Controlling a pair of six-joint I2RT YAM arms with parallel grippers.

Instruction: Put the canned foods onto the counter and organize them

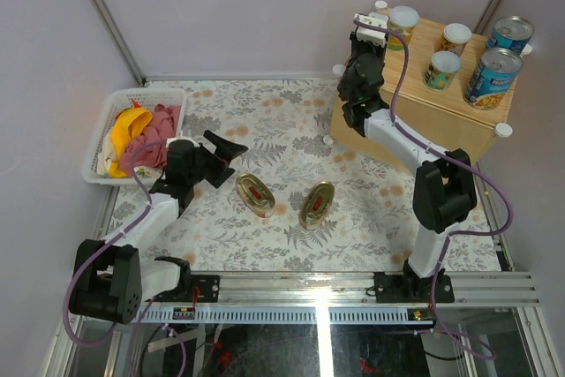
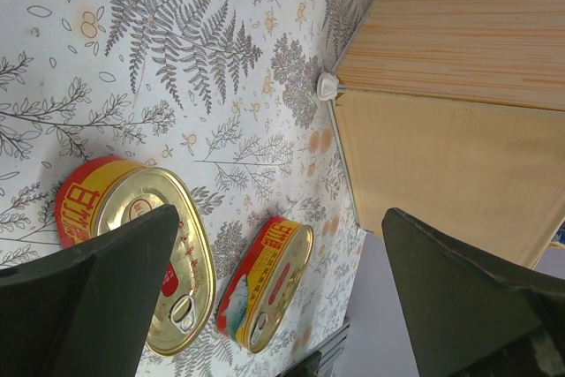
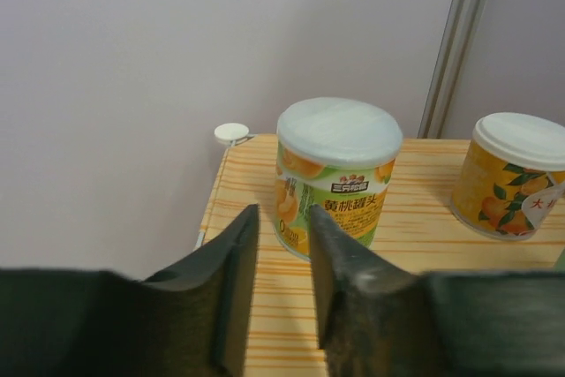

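Fingers of the right gripper (image 3: 282, 218) are held narrowly apart, empty, just short of a small yellow-labelled, pale-lidded can (image 3: 340, 134) set on the light bamboo-grain wooden box (image 3: 415, 289). The left gripper (image 2: 278, 218) is spread wide; two flat oval gold tins (image 2: 154, 245) (image 2: 269, 284) lie on the fern-patterned cloth (image 2: 177, 86) beneath it.

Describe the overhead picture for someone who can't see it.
Five cans stand on a wooden counter at back right, with the right gripper beside the corner can. Two oval tins lie on the floral table near the open left gripper; a basket of cloths sits far left.
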